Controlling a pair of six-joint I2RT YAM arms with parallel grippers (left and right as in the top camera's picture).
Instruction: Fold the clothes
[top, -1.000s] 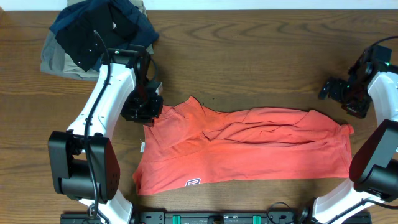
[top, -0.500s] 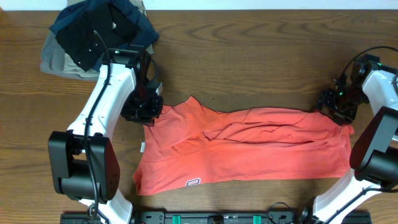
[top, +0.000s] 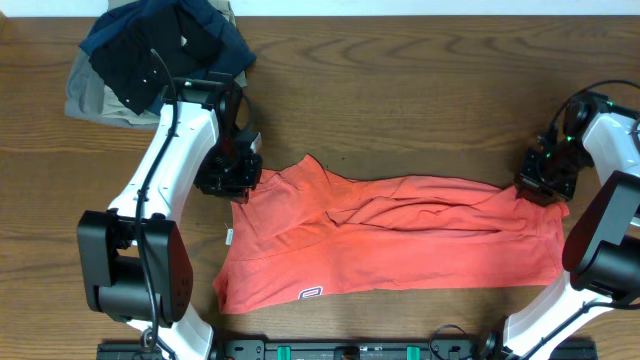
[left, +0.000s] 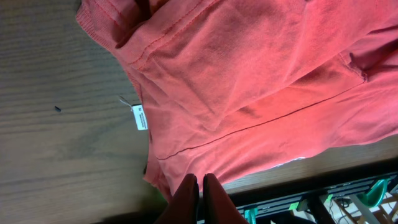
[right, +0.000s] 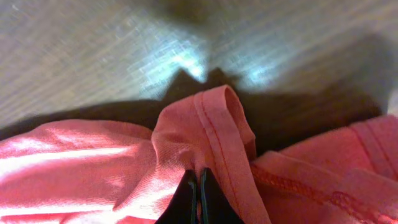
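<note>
Where T-shirt (top: 400, 240) lies spread across near half of wood-grain table (top: 400, 90), coral-red knit looks soft, matte and creased, with stitched, doubled hems. Outline roughly oblong, with loose ridges through middle. Long axis runs left-right; end with white tag (left: 140, 117) toward left arm. Tag print too small to read; small outlined logo (top: 310, 293) near front edge, unreadable. Left gripper (left: 200, 186) shut and empty above shirt's far-left corner. Right gripper (right: 198, 186) pinched tight on rolled hem at far-right corner. Dark and khaki garment pile (top: 150, 55) in table's far-left corner, well apart.
</note>
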